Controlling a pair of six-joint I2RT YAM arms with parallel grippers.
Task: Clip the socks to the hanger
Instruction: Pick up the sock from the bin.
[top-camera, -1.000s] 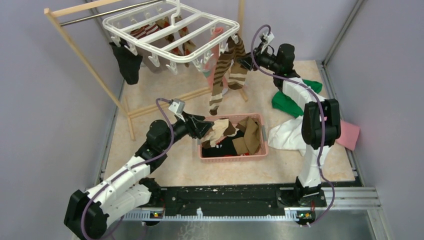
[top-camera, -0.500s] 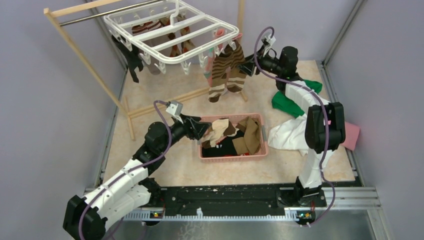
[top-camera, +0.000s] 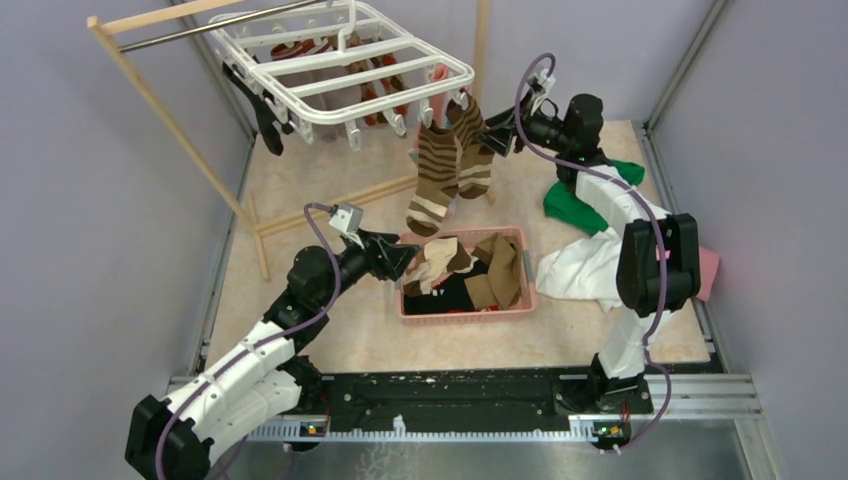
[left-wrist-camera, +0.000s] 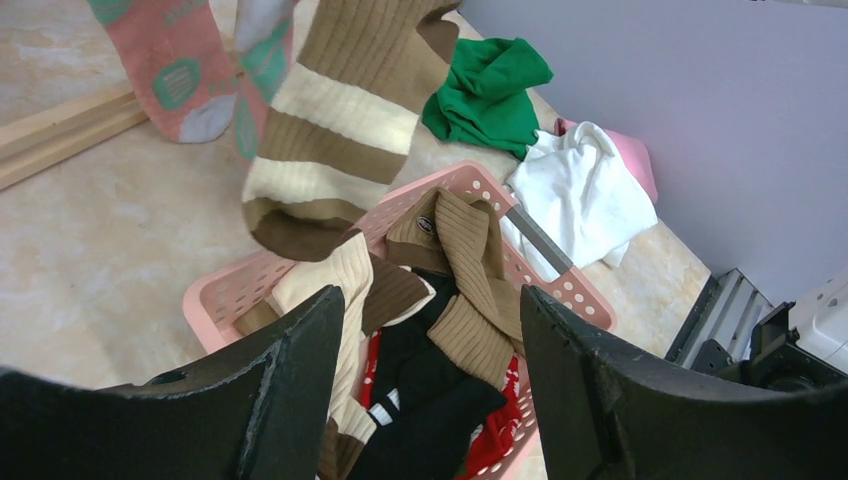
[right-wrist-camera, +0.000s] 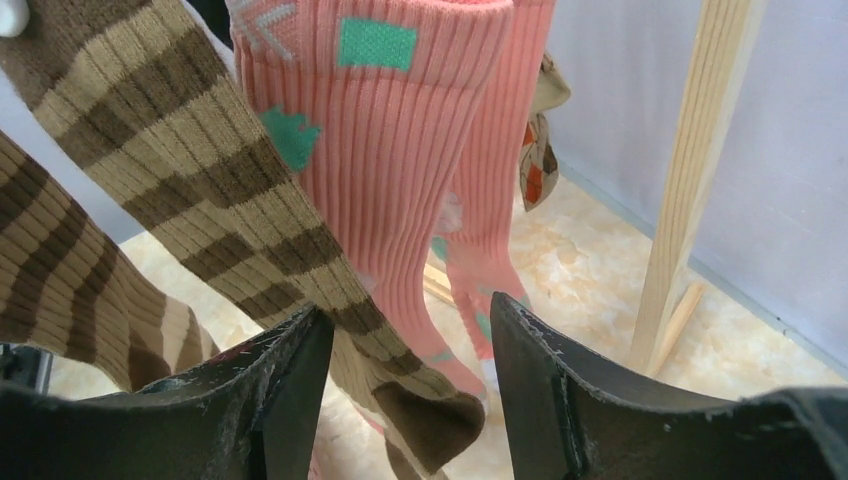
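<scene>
Hanger (top-camera: 390, 95) holds two striped socks (top-camera: 437, 175) at its right corner and one black sock (top-camera: 268, 120) at left. Right wrist view shows two pink socks (right-wrist-camera: 400, 150) plainly; from above they are nearly hidden. Both claws gape empty: right gripper (top-camera: 490, 135) beside the striped socks, left gripper (top-camera: 408, 258) at the basket (top-camera: 470, 313).

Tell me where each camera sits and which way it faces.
Top external: above and behind the arms, looking down on the white plastic grid hanger and pink perforated plastic basket; both arms, left pincer and right pincer show.
Left wrist: on the left arm, facing over the basket toward a hanging brown-and-cream striped sock; its black fingers show.
Right wrist: on the right arm, facing hanging pink-and-teal patterned socks; its black fingers show.
Shared: both wrist views catch the striped and pink-and-teal socks.
</scene>
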